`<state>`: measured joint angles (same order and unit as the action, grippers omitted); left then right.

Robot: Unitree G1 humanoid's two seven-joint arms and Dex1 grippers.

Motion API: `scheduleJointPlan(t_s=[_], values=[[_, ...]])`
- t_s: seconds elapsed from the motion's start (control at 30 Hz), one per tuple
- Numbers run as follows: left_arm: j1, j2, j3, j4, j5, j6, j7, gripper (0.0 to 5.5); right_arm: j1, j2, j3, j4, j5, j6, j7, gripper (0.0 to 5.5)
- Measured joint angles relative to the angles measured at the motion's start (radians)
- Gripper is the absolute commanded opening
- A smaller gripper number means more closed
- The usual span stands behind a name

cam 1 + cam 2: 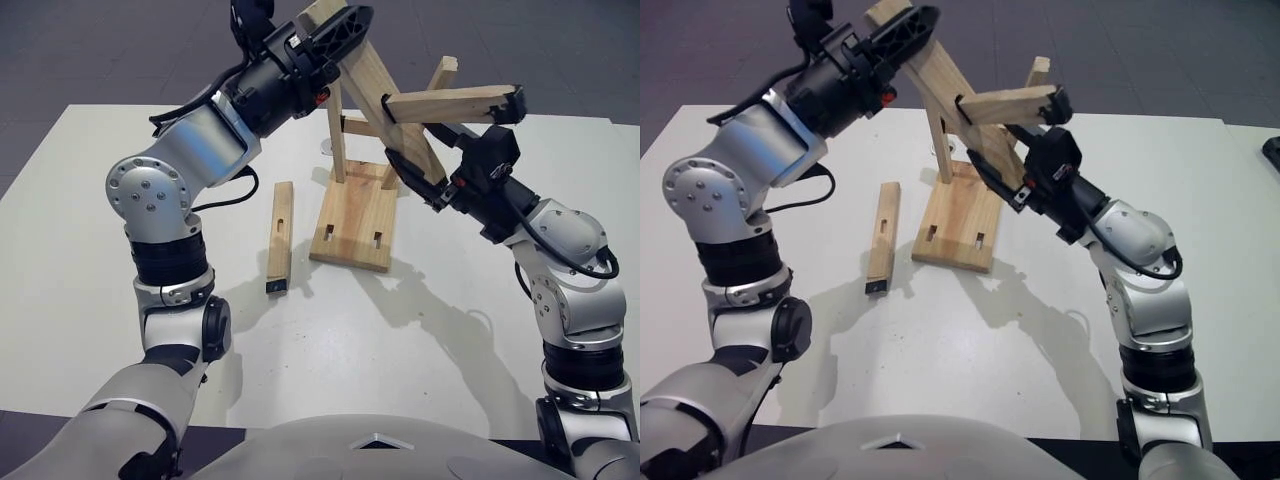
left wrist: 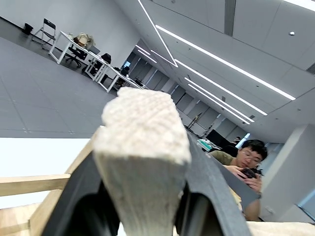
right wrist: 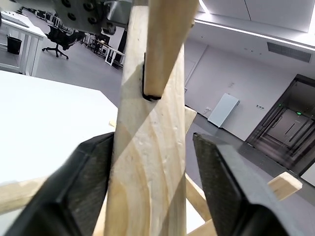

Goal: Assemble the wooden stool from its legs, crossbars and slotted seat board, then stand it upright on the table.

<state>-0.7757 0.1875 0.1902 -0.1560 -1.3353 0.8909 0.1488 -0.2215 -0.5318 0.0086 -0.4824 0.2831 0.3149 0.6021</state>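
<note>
Table (image 1: pixel 100 200) lies under both end effectors, with the seat board (image 1: pixel 355 220) flat on it below the right end effector (image 3: pixel 150 147). Left end effector (image 1: pixel 345 35) is clenched on the top end of the slanted leg (image 1: pixel 385 95). The right one sits around that leg lower down; we cannot tell if it grips. Loose leg (image 1: pixel 280 235) lies below the left one. Crossbar (image 1: pixel 450 103) is slotted in just above the right one. Risk as we judge it: the arms pulling at different angles could pop the crossbar out or drag the board.
</note>
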Motion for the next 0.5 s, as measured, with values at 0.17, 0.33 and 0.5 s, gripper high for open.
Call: scheduleJointPlan(t_s=[0.17, 0.33, 0.5], values=[[0.004, 0.026, 0.092, 0.002, 0.01, -0.058, 0.014, 1.05, 0.159, -0.102, 0.003, 0.025, 0.014, 0.019, 0.135, 4.28], [0.112, 0.067, 0.137, -0.047, 0.011, -0.048, 0.088, 1.05, 0.265, -0.144, 0.001, 0.07, 0.084, 0.141, 0.203, 4.98], [0.202, 0.067, 0.099, -0.135, 0.063, -0.039, 0.131, 1.05, 0.283, -0.059, -0.007, 0.128, 0.117, 0.29, 0.081, 5.4]])
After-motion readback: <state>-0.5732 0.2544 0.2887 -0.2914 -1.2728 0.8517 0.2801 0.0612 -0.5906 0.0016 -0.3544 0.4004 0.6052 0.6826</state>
